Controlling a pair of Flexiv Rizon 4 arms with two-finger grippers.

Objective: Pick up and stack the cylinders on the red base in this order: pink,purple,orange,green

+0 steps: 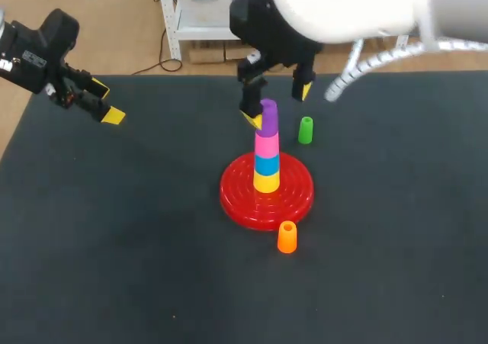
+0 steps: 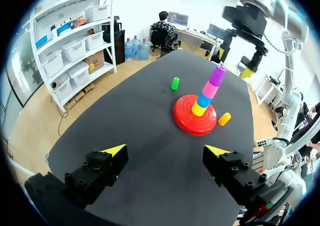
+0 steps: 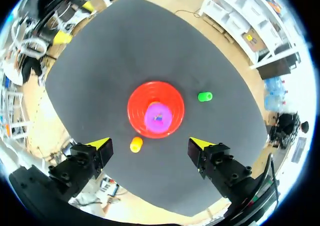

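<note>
Purple cylinder (image 1: 268, 114) below right end effector (image 1: 277, 105), spread wide, left end effector (image 2: 165, 150) well away, likewise spread

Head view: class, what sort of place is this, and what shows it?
Likely a robot lab bench: left arm and right arm over a dark table, a red base bearing a stack.

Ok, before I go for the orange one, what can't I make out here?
- Right wrist view: the purple cylinder covers the stack beneath it, so seating is unreadable.
- Head view: the right gripper overlaps the purple cylinder; its height above it is unclear.
- All views: the centre of the red base is hidden by the stack.
</note>
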